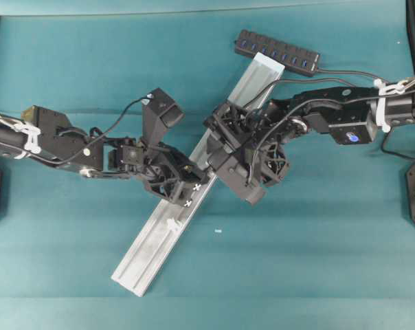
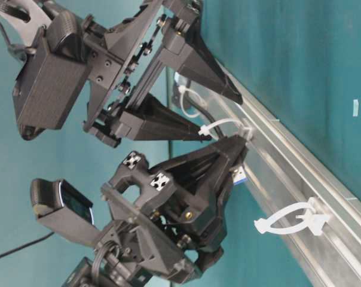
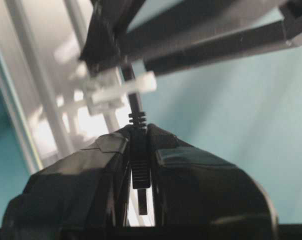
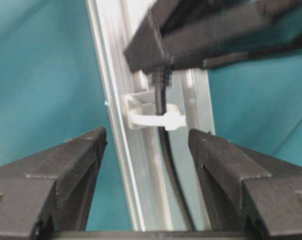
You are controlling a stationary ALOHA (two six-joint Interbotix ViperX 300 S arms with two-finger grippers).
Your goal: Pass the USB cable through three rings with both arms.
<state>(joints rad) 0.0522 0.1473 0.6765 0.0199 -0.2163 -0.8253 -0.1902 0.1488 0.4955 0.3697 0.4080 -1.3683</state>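
- Two arms of mine meet over the silver rail (image 1: 167, 227) in the overhead view; rail lies diagonal on the teal tabletop (image 1: 317, 261). Left claw (image 1: 191, 187) sits at the rail's left edge, right claw (image 1: 218, 141) just above it on the rail. Black hub (image 1: 277, 52) at the rail's top end. One ring (image 1: 173, 223) shows below my claws.
- Table-level: right claw (image 2: 225, 116) has its fingers spread apart; left claw (image 2: 241, 156) pinched together w/ a blue-tipped plug at its tip. A ring (image 2: 223, 127) lies btwn them, another ring (image 2: 294, 218) stands apart farther along the rail.
- Left wrist cam: left claw (image 3: 139, 131) clamped on the USB cable (image 3: 136, 102) at its ribbed collar, cord running up thru the ring (image 3: 118, 90).
- Right wrist cam: right claw (image 4: 147, 142) wide apart, holding nothing; cable threads the ring (image 4: 158, 120) and trails down the rail.
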